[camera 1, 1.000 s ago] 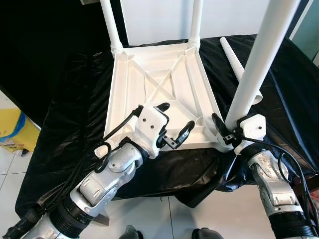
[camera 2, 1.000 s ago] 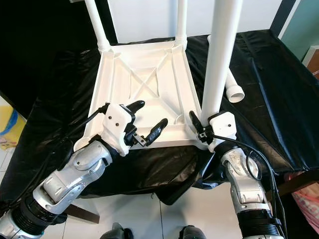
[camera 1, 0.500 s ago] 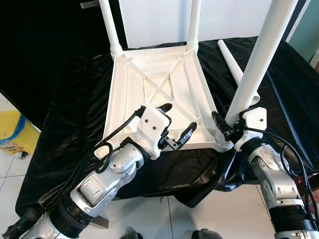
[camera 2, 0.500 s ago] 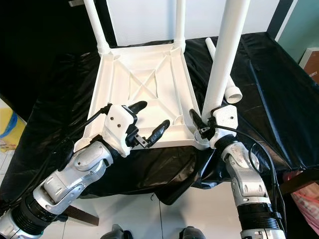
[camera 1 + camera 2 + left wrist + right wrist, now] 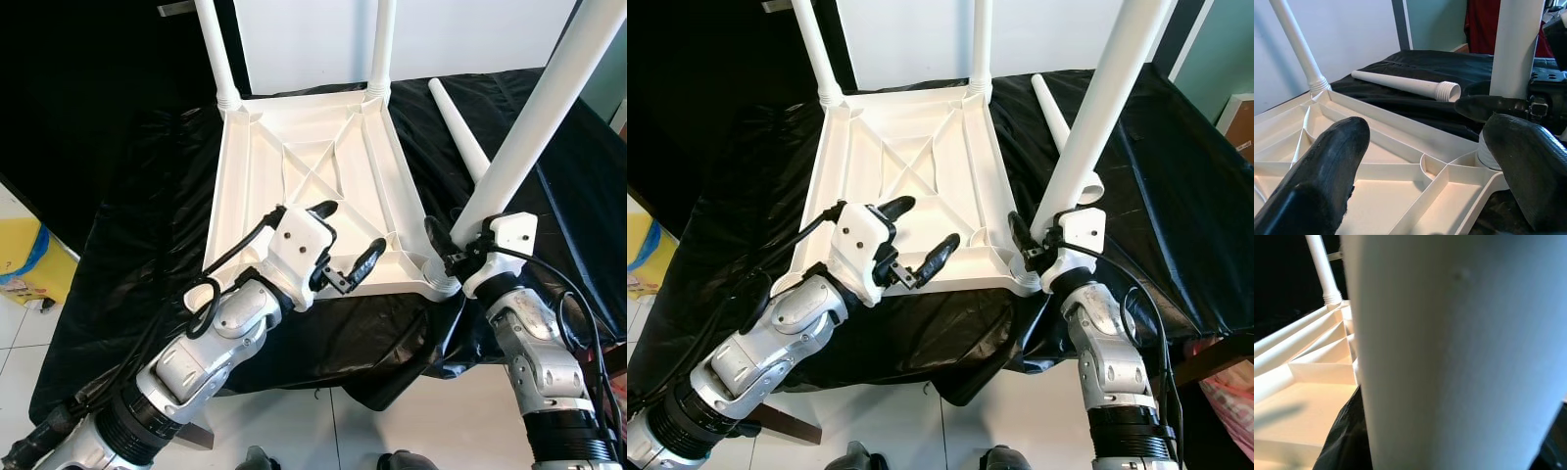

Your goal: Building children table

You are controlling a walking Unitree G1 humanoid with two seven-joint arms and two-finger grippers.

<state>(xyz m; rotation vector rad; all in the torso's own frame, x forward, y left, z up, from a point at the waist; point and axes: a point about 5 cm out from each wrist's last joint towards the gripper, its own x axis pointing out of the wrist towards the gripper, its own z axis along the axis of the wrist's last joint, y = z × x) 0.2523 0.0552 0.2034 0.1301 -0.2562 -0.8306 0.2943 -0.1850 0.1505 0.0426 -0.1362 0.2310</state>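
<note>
- Below my head camera, in the left eye view, I see the white ribbed plastic children's tabletop (image 5: 312, 186) lying upside down on a surface draped in crinkled black plastic sheeting (image 5: 147, 206), with two slim white legs (image 5: 217, 49) standing upright in its far corners.
- My left gripper (image 5: 345, 245) hovers over the near edge of the tabletop, its two black fingers spread wide and closed on nothing.
- My right gripper (image 5: 460, 257) is clamped round the base of a thick white tubular leg (image 5: 534, 117), which leans toward my right, its foot at the near right corner socket (image 5: 438, 284).
- A loose tapered white leg (image 5: 465, 137) lies flat on the sheeting beside the tabletop, behind the held one.
- At the left edge a yellow container (image 5: 24, 257) sits on white floor tiles (image 5: 20, 333).
- From the right eye view I get the same layout: the held leg tilts away from the tabletop while its base meets the corner.
- Through the left wrist view I look between the two parted fingertips (image 5: 1327, 161) at the ribbed underside; the loose leg's threaded end (image 5: 1447, 90) lies beyond the rim.
- Through the right wrist view the held leg (image 5: 1449, 357) is pressed close to the lens, with the tabletop's ribs (image 5: 1312, 362) beside it.
</note>
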